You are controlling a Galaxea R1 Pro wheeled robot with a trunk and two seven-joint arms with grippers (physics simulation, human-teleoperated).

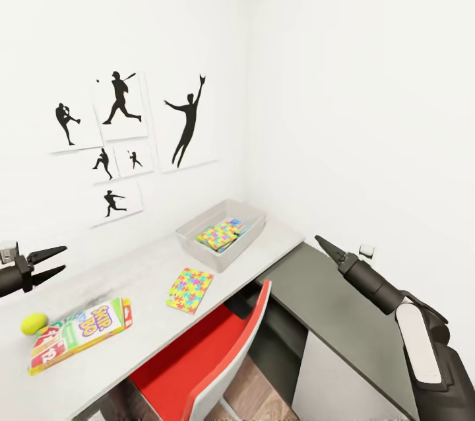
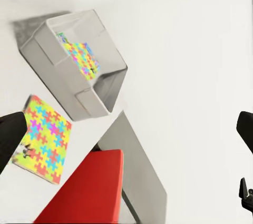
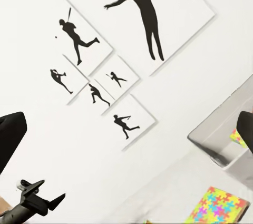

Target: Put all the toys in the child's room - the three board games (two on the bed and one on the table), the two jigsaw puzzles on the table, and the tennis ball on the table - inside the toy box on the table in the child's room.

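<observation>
Grippers idle, both holding nothing: left gripper (image 1: 56, 261) spread above the table (image 1: 142, 276); right gripper (image 1: 324, 244) spread over the lower desk; one jigsaw puzzle (image 1: 190, 290) lies between them; likely next, grasp it and carry it to the toy box (image 1: 198, 231) beyond.

tennis ball (image 1: 33, 323) – yellow-green | jigsaw puzzle (image 1: 189, 290) – multicoloured | chair (image 1: 204, 361) – red
</observation>
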